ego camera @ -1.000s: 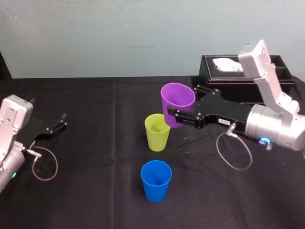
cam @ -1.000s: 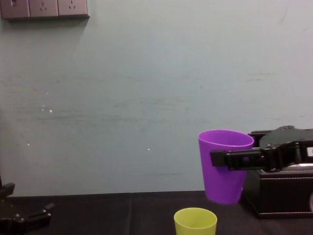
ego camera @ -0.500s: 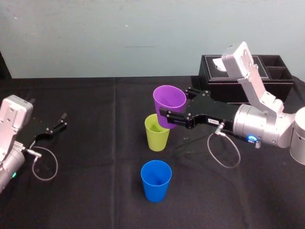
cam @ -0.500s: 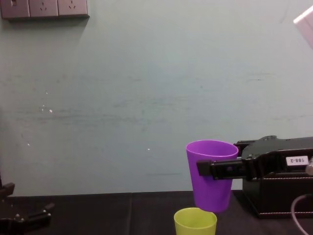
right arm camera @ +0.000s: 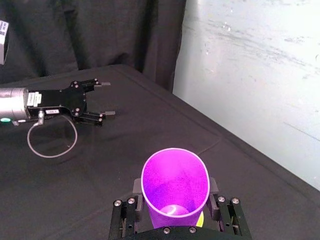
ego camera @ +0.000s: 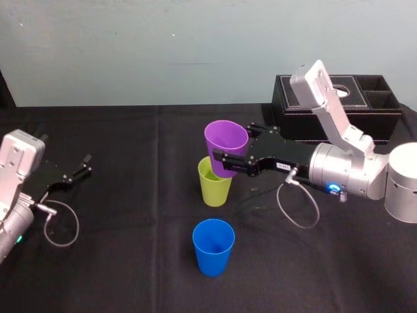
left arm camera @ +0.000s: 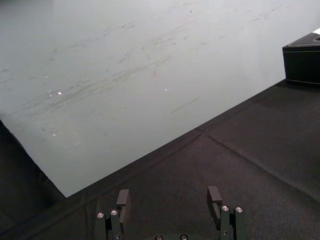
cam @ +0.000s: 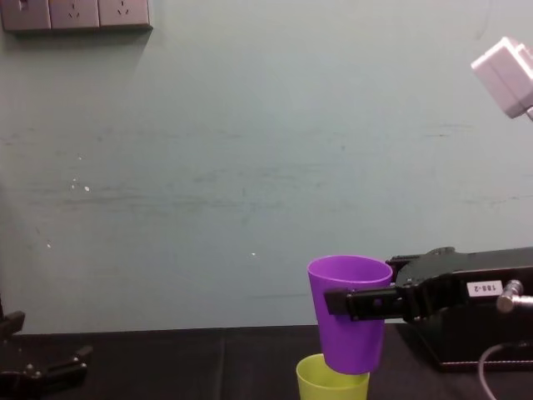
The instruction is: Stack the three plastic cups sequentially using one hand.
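**Head view:** the purple cup (ego camera: pixel 225 140) is seen gripped high on its wall by the right end effector (ego camera: pixel 229 151), which is clenched on it from the right. The far finger is hidden behind the cup. The cup is held upright w/ its base over the mouth of the green cup (ego camera: pixel 215 190), whose right rim is covered by it. Whether the base is touching that rim or dipped inside cannot be told. The green cup stands mid-surface (ego camera: pixel 130 261). The blue cup (ego camera: pixel 213 246) stands nearer the robot, apart from the green one, upright & empty. The black box (ego camera: pixel 365 104) at the far right is partly hidden by the right arm, and the contents of its compartments cannot be made out. The left end effector (ego camera: pixel 83 164) is parked low at the surface's left side, well apart from the cups.

**Left wrist view:** the left end effector's two fingers are seen spread, released, w/ nothing btwn them, above bare surface. One corner of the box is cut off at the frame edge.

**Right wrist view:** the purple cup is seen from above, clamped btwn both fingers and empty down to its bottom. A sliver of the green cup is seen just under the base; the rest is hidden. The left end effector is seen farther off.

**Chest view:** the purple cup's base overlaps the right part of the green cup's rim. The green cup's lower part is cut off by the frame edge.
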Controlling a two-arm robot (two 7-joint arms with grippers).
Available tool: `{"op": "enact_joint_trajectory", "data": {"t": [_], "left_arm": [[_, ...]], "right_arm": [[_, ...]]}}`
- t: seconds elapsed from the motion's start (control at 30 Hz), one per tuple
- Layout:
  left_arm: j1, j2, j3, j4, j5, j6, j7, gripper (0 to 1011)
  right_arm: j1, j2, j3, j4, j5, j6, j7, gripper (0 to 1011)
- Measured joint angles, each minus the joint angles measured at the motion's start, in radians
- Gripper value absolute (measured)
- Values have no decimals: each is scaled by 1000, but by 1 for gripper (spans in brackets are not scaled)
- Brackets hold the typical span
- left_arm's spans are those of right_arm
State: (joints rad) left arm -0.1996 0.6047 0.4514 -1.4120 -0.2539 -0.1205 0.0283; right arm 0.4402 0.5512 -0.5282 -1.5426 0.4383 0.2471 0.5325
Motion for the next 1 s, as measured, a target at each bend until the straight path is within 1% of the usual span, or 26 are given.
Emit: {"op": "enact_joint_trajectory", "data": {"t": [0.3,1.0], "left_arm": [[0,0,0,0,0,0,0,1010],[0,0,0,0,0,0,0,1010]], "right_arm": [[17,-18,-13,34,-9,-8,12,734],[36,-41,-27,78,-26,-14,20,734]]}}
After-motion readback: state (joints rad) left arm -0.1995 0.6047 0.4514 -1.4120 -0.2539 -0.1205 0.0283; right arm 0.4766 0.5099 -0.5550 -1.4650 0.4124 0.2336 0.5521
